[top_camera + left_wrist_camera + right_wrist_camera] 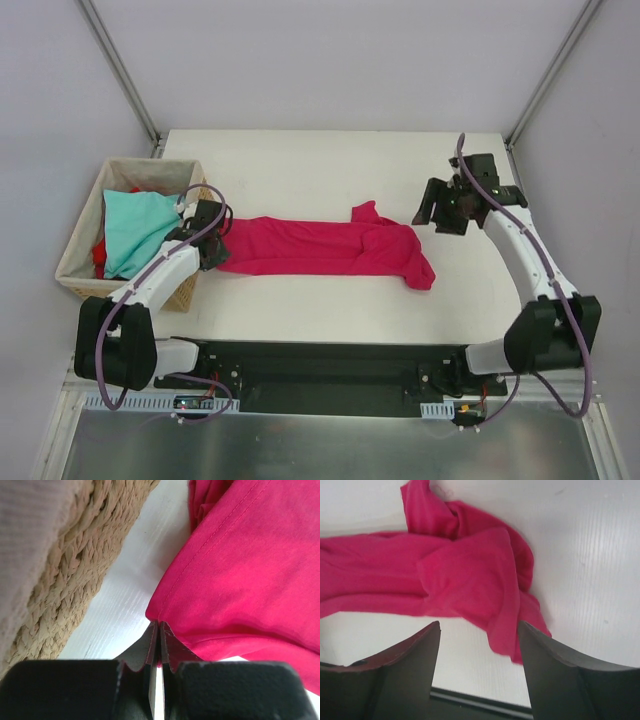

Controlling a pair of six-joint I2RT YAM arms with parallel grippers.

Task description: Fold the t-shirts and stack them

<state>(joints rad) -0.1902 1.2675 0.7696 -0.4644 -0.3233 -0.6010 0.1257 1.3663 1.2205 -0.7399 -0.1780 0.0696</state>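
— Magenta t-shirt (320,248) lies stretched across the table (330,170). Your left gripper (156,632) is pinched together on its hem, beside the basket (75,262).
— And the right gripper (479,625)?
— Apart, above the bunched end, holding nothing. If you pull left now, that loose end may drag into wrinkles.

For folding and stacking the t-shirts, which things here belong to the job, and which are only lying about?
Job:
- magenta shirt, stretched on the table, its edge pinched in the shut left gripper
- teal shirt, in the basket
- red shirt, under the teal one

Not the job:
- basket, which only holds shirts
- table
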